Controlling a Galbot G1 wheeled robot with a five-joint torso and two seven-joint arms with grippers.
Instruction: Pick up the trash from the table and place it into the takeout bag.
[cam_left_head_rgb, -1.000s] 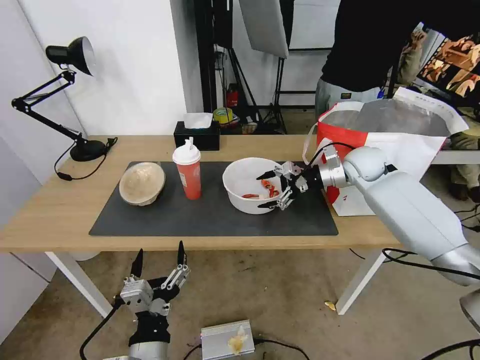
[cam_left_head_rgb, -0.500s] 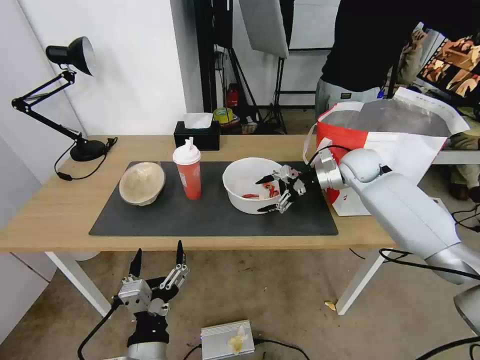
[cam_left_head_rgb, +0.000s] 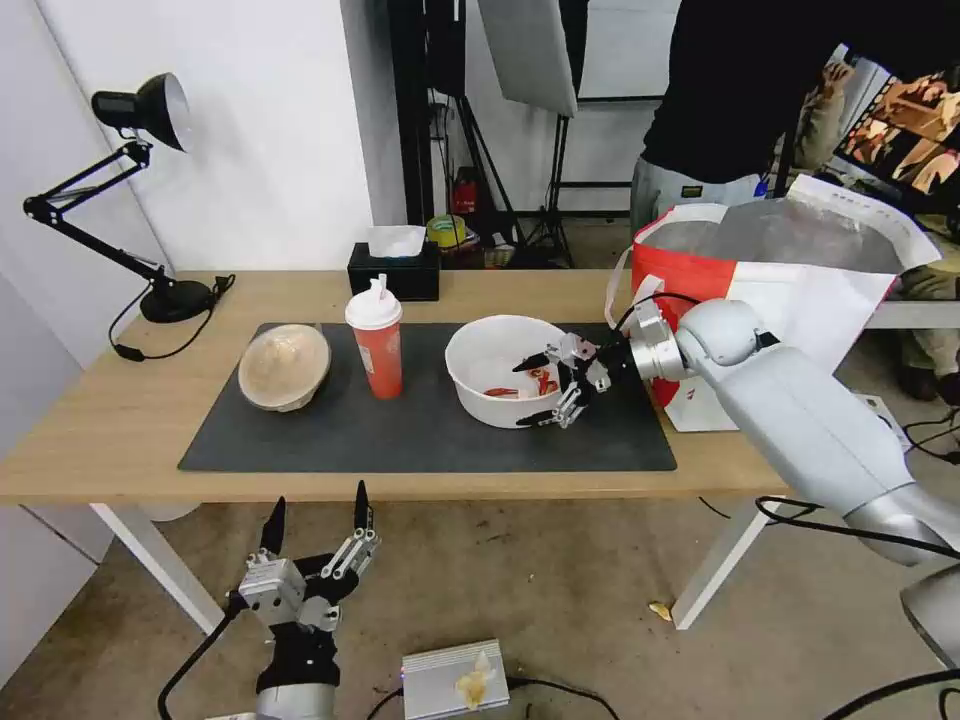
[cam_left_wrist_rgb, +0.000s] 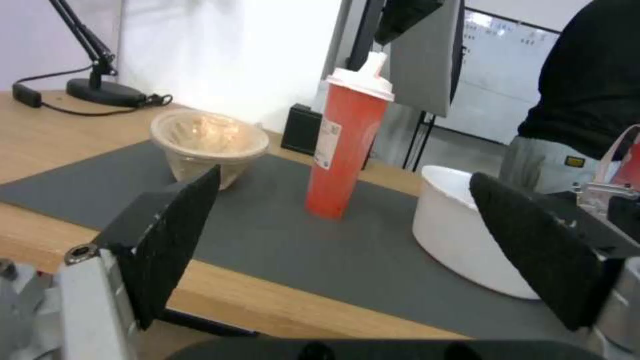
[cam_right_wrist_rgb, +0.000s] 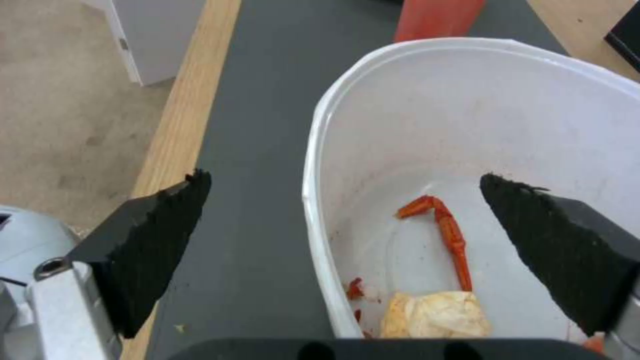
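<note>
Fingers spread wide, the right end effector (cam_left_head_rgb: 537, 392) straddles the near rim of the white bowl (cam_left_head_rgb: 495, 370) on the table (cam_left_head_rgb: 120, 420), beside the takeout bag (cam_left_head_rgb: 790, 290); left end effector (cam_left_head_rgb: 316, 515) hangs open in front of the table edge

Glossy white plastic bowl (cam_left_head_rgb: 495, 368) on matt grey mat (cam_left_head_rgb: 400, 440), light-wood table (cam_left_head_rgb: 100, 420), foil-lined bag (cam_left_head_rgb: 790, 240).

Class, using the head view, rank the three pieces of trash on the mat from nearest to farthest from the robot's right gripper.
1. White plastic bowl: the open right gripper straddles its rim, on the bag side.
2. Red paper cup: mid-mat, left of the bowl.
3. Beige pulp bowl: far left end of the mat, toward the lamp.
</note>
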